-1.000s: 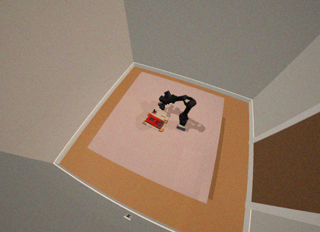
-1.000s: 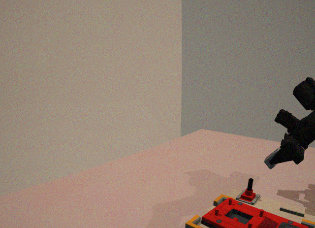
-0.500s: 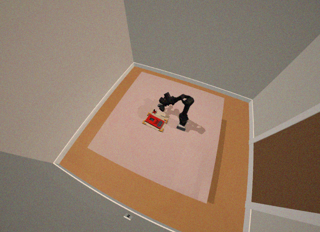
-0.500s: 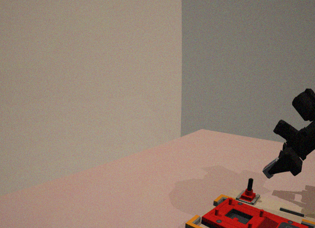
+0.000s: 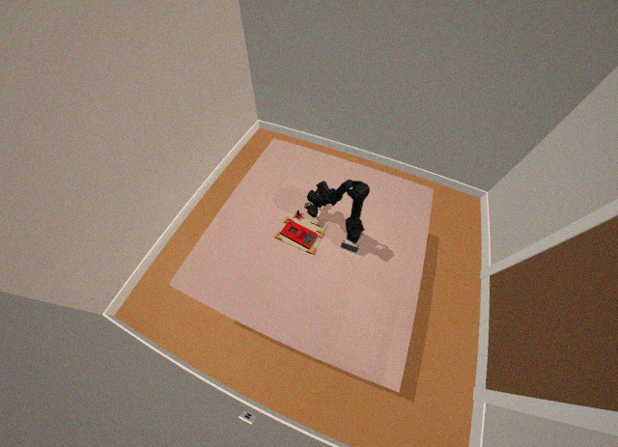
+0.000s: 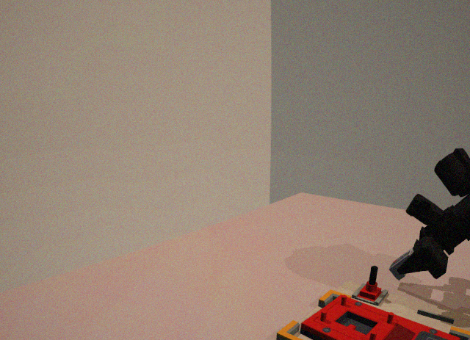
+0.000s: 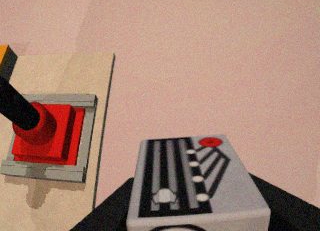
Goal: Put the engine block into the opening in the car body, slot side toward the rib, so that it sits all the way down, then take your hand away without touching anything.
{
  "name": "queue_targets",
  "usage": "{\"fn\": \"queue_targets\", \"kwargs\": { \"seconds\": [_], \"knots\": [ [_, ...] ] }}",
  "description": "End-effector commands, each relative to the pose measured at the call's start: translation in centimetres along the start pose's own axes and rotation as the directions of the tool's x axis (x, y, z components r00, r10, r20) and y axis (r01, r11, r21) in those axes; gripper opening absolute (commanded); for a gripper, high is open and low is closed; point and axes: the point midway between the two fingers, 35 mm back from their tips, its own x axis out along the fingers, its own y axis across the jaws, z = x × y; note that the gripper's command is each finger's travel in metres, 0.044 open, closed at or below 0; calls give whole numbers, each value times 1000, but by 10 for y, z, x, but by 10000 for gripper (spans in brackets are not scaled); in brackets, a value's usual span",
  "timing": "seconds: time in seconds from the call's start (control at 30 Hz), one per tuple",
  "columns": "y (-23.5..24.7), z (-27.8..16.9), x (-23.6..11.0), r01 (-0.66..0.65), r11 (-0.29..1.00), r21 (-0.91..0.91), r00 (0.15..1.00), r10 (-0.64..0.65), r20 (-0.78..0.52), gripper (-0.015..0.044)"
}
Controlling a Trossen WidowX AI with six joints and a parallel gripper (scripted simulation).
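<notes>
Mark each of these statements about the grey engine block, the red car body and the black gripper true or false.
1. The black gripper is shut on the grey engine block. True.
2. The engine block sits fully down in the red car body. False: it is held in the air, off to the side of the body.
3. The opening in the car body has no block in it. True.
4. The black lever on its red base lies flat on the board. False: it stands up.

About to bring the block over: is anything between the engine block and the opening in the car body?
Yes: the black lever on its red base stands between the held engine block and the opening; pass above it.
</notes>
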Motion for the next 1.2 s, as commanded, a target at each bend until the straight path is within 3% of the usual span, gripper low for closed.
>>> {"fn": "queue_targets", "kwargs": {
  "seconds": [0.0, 0.4, 0.97, 1.17],
  "knots": [
    [1, -6, 5, -5, 1000, -4, 1000, 5, 0, 0],
    [1, -15, 16, -5, 1000, -4, 1000, 5, 0, 0],
    [0, -12, 15, -1, 1000, -3, 1000, 1, 11, 440],
    [0, -12, 14, -2, 1000, -4, 1000, 2, 10, 440]
  ]
}}
